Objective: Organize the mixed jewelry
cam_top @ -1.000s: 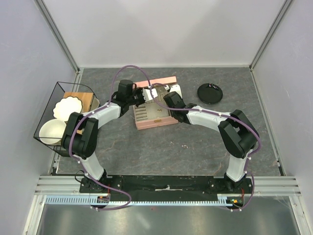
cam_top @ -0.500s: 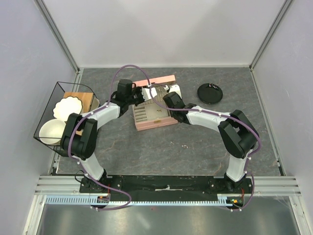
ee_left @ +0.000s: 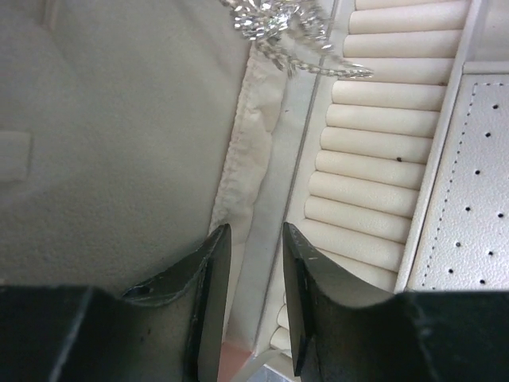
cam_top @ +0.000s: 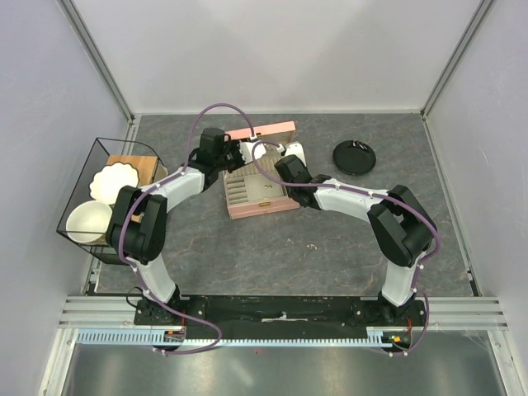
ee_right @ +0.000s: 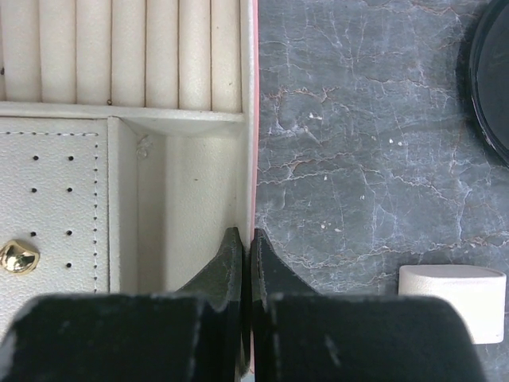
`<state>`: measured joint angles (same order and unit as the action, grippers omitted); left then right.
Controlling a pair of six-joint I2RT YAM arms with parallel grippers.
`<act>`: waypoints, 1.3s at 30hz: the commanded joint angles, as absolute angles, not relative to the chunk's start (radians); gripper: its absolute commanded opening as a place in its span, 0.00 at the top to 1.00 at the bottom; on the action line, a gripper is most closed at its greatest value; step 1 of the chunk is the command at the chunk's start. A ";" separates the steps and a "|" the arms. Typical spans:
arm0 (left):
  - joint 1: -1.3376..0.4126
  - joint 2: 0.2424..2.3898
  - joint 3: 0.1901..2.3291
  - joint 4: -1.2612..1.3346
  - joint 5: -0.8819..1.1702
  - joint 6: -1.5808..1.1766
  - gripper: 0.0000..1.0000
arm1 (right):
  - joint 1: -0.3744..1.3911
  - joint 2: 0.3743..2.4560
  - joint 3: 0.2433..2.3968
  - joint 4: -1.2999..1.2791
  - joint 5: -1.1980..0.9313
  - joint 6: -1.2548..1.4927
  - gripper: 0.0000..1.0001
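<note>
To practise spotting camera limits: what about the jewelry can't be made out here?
Top view: arms hide part of the pink box; jewelry too small.
Left wrist view: silvery chain blurred, cut by top edge.
Right wrist view: gold piece cut by left edge; black disc by right edge.

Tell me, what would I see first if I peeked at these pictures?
Probably the pink box open in the middle of the grey table, with both black robot arms bending over it. Up close, a sparkly silver chain tangle lies at the edge of the cream ring rolls, and a little gold nugget sits on the holey earring pad.
</note>
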<state>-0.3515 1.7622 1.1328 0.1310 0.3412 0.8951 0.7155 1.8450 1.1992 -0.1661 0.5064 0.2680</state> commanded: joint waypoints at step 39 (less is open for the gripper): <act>-0.272 1.812 1.220 0.225 0.376 0.968 0.48 | 0.741 1.878 1.160 -0.178 0.469 0.278 1.00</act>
